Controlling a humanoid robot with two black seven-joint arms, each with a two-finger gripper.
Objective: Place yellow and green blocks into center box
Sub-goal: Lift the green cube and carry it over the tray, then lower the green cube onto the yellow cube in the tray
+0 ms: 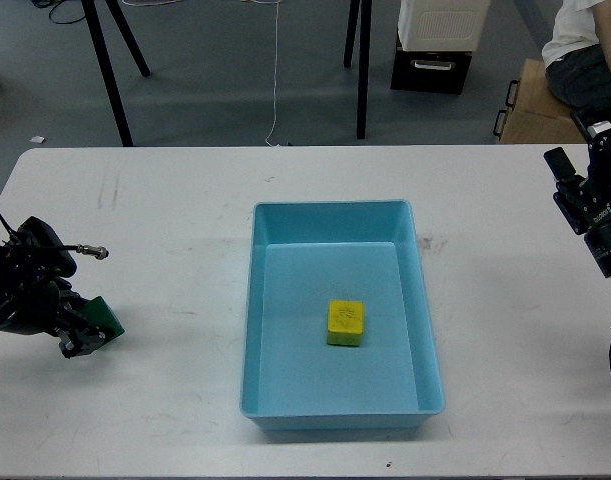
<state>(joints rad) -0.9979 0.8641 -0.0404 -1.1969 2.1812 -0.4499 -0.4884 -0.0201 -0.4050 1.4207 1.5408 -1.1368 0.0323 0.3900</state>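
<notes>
Probably light, rigid green block [104, 317]; clamped across flat sides by left gripper [82, 335], apparently; right gripper visible at right edge

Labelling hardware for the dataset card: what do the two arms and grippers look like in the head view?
Both are black. The left gripper end is bulky and rounded, wrapped in loose black cables, with a thin metal-tipped rod sticking out. The right gripper end is blocky and angular, with small white lettering on its housing and a black cable loop at the frame edge.
</notes>
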